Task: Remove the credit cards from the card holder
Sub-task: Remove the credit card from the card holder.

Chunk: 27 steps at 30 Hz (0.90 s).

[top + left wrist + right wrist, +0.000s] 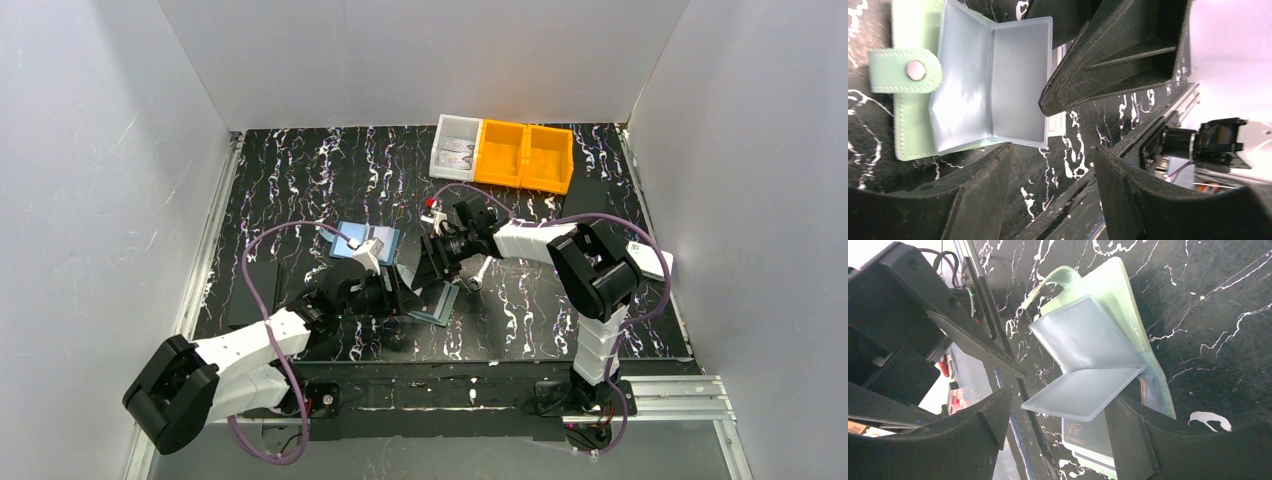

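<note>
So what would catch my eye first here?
The left gripper and right gripper, both open, meet mid-table at a sage-green card holder spread open, its frosted sleeves fanned up. Behind them, bright orange bins stand at the back edge of the black marbled table.

A black tabletop with white marbled streaks (330,170) fills the middle of the top view. Three plain pale-grey panel walls box it in: one on the left (100,200), one across the top of the frame (420,60), one on the right (760,200). A silver metal rail (207,250) runs along the tabletop's left edge, and another (680,390) lies at lower right. A grey strip of floor (450,458) crosses the bottom. The light is soft and even.
</note>
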### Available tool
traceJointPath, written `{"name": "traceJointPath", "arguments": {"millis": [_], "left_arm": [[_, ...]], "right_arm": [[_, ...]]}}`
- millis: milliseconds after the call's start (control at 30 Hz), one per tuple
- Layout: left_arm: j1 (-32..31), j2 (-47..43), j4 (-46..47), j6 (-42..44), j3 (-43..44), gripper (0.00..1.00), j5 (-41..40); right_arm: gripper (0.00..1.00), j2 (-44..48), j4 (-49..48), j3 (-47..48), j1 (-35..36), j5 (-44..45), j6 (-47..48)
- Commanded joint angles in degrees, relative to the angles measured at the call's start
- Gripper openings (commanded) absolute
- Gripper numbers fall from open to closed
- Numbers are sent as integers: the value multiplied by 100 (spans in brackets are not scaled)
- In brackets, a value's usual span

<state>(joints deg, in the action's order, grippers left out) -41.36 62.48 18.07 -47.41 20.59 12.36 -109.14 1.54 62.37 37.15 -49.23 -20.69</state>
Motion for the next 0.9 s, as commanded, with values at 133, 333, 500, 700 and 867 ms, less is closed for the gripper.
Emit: {"name": "traceJointPath", "arguments": {"millis": [133, 333, 500, 700, 867], "left_arm": [[28, -29, -1155, 1369, 748, 61, -406], [24, 492, -1504, 1589, 1258, 59, -472], [10, 885, -1542, 1729, 1489, 55, -451], [-30, 1156, -1590, 1843, 1655, 51, -583], [-39, 1518, -1640, 1893, 1867, 45, -608]], "right_arm": [[71, -96, -234, -8, 3, -190, -229], [69, -138, -298, -6, 0, -261, -310], [69, -182, -530, -42, 3, -469, -606], [67, -219, -756, -90, 2, -616, -840], [67, -227, -779, -102, 3, -616, -861]]}}
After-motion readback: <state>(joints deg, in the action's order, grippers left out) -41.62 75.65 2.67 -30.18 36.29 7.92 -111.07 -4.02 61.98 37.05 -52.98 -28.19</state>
